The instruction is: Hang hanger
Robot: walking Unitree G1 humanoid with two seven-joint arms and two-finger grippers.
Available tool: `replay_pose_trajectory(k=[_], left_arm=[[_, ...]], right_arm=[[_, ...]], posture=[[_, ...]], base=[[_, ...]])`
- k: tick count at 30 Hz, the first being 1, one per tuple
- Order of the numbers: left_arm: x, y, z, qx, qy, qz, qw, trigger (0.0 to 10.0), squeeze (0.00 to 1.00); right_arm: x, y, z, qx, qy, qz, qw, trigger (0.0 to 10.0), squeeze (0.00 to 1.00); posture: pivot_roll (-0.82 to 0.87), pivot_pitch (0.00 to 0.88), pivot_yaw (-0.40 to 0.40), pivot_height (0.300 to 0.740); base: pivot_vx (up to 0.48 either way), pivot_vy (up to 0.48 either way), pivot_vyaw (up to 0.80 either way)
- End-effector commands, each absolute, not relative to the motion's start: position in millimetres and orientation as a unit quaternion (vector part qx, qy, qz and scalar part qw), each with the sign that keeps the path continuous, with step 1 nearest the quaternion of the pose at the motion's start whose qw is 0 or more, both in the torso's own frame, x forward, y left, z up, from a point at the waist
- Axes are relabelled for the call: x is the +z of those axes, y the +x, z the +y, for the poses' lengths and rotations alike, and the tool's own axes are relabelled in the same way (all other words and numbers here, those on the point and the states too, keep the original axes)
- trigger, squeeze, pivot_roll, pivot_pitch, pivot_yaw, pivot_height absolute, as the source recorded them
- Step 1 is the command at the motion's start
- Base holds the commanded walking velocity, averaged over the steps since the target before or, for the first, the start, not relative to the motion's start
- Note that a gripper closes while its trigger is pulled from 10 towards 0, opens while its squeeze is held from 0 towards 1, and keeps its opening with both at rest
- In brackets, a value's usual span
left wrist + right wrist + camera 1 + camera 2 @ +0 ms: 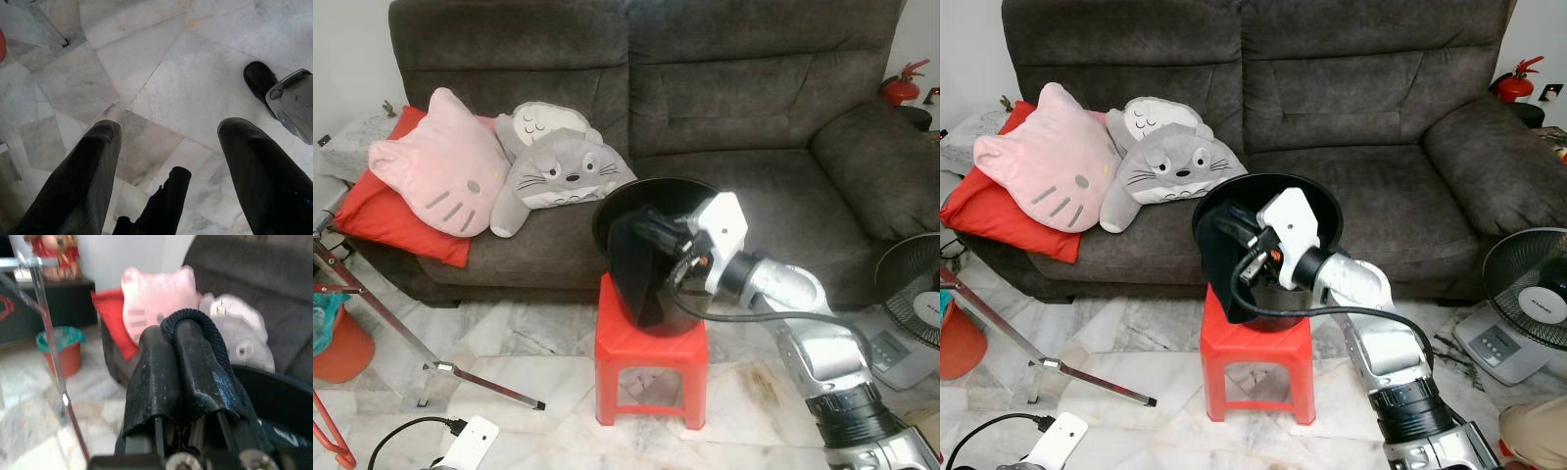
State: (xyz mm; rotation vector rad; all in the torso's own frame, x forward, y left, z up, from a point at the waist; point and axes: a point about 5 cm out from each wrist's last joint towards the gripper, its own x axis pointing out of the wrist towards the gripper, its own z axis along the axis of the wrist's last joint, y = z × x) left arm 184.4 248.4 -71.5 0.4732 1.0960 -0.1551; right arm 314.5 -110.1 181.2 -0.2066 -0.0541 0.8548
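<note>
Room: living room with a pale marble-tile floor (538,343) and a dark grey-brown sofa (724,98) along the back.
Sofa cushions: red cushion (386,220) at the robot's left end, pink cat-face pillow (440,162) leaning on it, grey plush toy (558,171) beside that.
Stool: red plastic stool (651,357) stands on the floor just in front of the sofa.
Basin: black round basin (651,255) sits on the stool, upright with its open top facing up.
Right gripper (183,357): at the basin's near rim, fingers pinched together on a black garment (641,279) that drapes over the rim.
Left gripper (168,147): hangs low, pointing at the floor, fingers spread wide, holding nothing.
Hanger: I cannot tell where it is.
Fan: small floor fan (1528,294) at the robot's right.
Rack: metal rack legs (401,333) on the floor at the left.
</note>
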Motion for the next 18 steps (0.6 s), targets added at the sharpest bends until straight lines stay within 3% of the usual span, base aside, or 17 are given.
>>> replay_pose_trajectory(k=[1, 10, 14, 18], left_arm=[[-72.7, 179.6, 252.7, -0.070, 0.223, 0.527, 0.817, 10.0, 0.00], [-72.3, 180.0, 253.3, -0.069, 0.224, 0.526, 0.817, 10.0, 0.00], [-72.1, 180.3, 253.4, -0.069, 0.224, 0.526, 0.817, 10.0, 0.00], [-71.9, 180.7, 253.4, -0.067, 0.224, 0.525, 0.818, 10.0, 0.00]], right_arm=[[173.9, 314.9, -112.0, 0.407, -0.108, -0.003, 0.907, 10.0, 0.00], [162.4, 312.6, -120.2, 0.396, -0.121, 0.023, 0.910, 10.0, 0.00], [168.7, 310.6, -116.3, 0.420, -0.129, 0.006, 0.898, 10.0, 0.00], [160.1, 321.9, -123.3, 0.402, -0.181, 0.034, 0.897, 10.0, 0.00]], posture=[[-0.23, 0.000, 0.083, 0.740], [-0.23, 0.000, 0.084, 0.740], [-0.23, 0.000, 0.084, 0.740], [-0.22, 0.000, 0.081, 0.740]], base=[[0.000, 0.000, 0.00], [0.000, 0.000, 0.00], [0.000, 0.000, 0.00], [0.000, 0.000, 0.00]])
